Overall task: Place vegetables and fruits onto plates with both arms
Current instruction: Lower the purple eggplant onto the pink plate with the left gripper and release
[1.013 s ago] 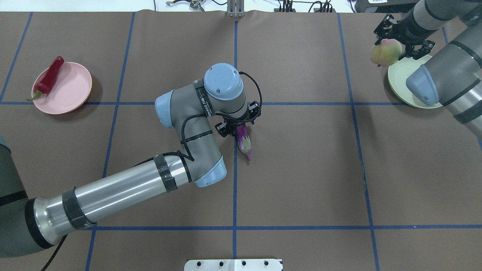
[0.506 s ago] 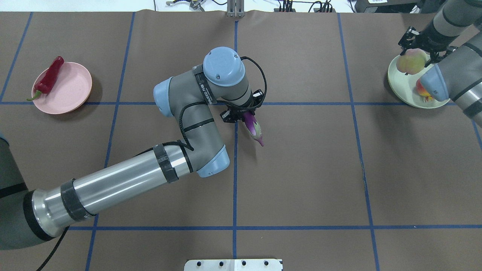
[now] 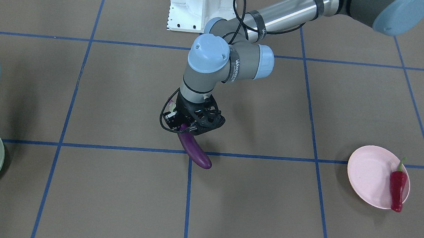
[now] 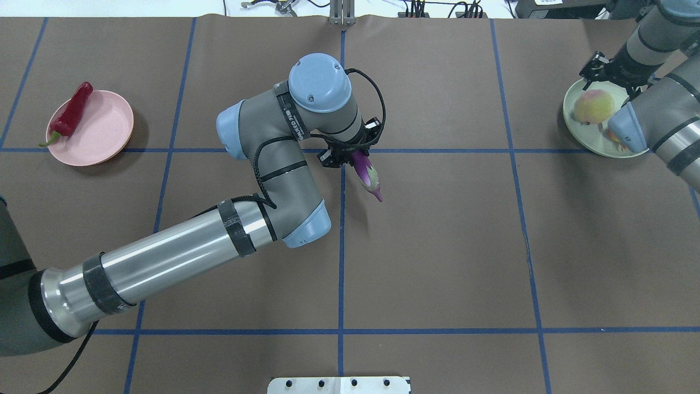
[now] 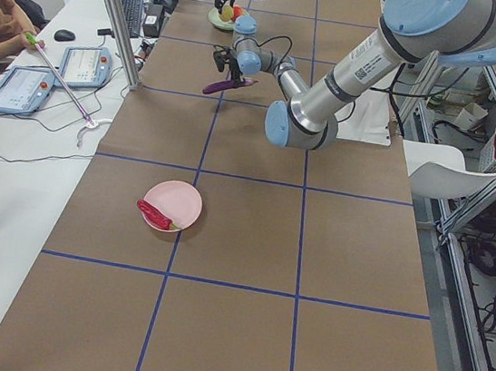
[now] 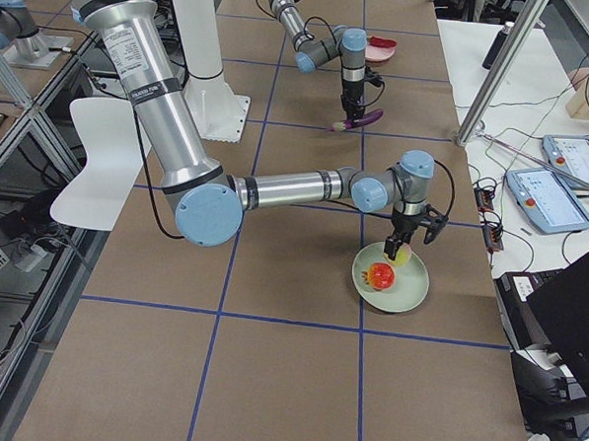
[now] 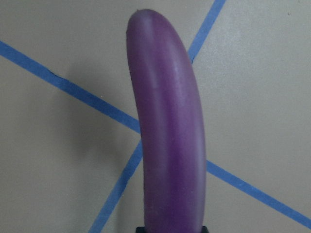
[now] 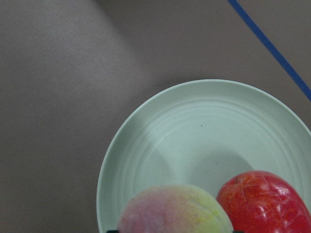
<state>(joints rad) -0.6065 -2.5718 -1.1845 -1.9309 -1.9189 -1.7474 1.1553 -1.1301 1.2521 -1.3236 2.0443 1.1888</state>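
My left gripper (image 4: 350, 155) is shut on the stem end of the purple eggplant (image 4: 367, 175) and holds it off the table near the centre, the body hanging down and tilted (image 3: 195, 152). The left wrist view shows the eggplant (image 7: 170, 136) over crossing tape lines. My right gripper (image 4: 607, 82) is opening around the peach (image 4: 593, 105), low over the mint green plate (image 4: 579, 128). The red-orange fruit (image 8: 265, 201) lies on that plate (image 8: 194, 136) beside the peach (image 8: 175, 211). The red chili (image 4: 71, 112) lies on the pink plate (image 4: 104, 131) at the far left.
Blue tape lines divide the brown table cover into squares. The white base block (image 4: 339, 384) sits at the near edge. My right arm's wrist (image 4: 629, 128) hangs over part of the green plate. Tablets and an operator (image 5: 5, 16) are beside the table.
My left gripper has raised the eggplant and carried it a little farther from the base. My right gripper has brought the peach from beside the green plate onto it.
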